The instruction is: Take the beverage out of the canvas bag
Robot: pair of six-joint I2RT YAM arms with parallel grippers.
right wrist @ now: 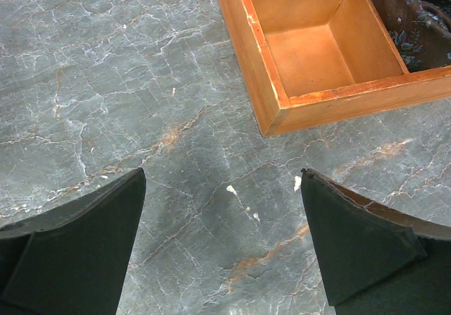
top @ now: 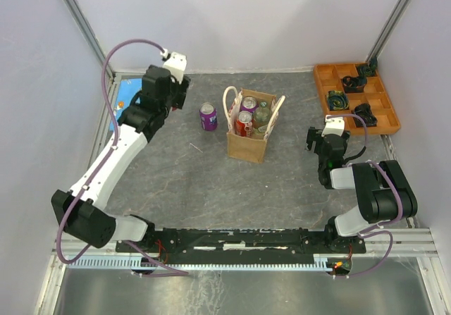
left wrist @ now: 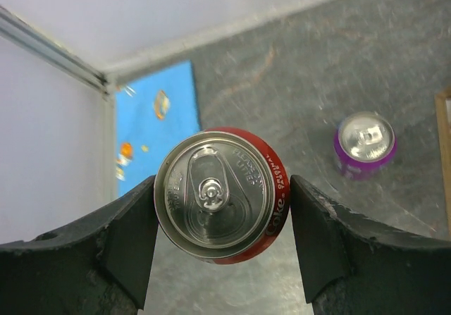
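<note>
**Two tools: left clamped on a red can, right apart over bare counter**

Left tool [left wrist: 223,196] has both black fingers [left wrist: 130,244] pressed on the sides of a red can [left wrist: 211,192]. The can is upright, silver top and pull tab facing the wrist camera. Its base is well clear of the counter [top: 176,181]. This tool sits at the far left of the counter, well apart from the canvas bag [top: 248,144].

Just beyond it, a purple can [top: 208,116] stands upright on the counter between the left tool and the bag, touching neither. A blue mat [left wrist: 158,114] with small coloured prints lies in the far left corner by the wall.

The bag stands upright near the middle of the counter, mouth open, two cream loop handles [top: 228,102] up at its sides. Inside: another red can [top: 244,123], a can with a dark pinkish top [top: 249,104] and a green bottle [top: 262,116], packed close together.

Right tool [right wrist: 223,177] has its fingers spread wide with nothing between them, only grey marbled counter. It hangs at the right side, near the corner of an orange tray [top: 322,89]. The tray compartment closest to it is bare wood; the far compartments hold dark items, too small to name.
</note>
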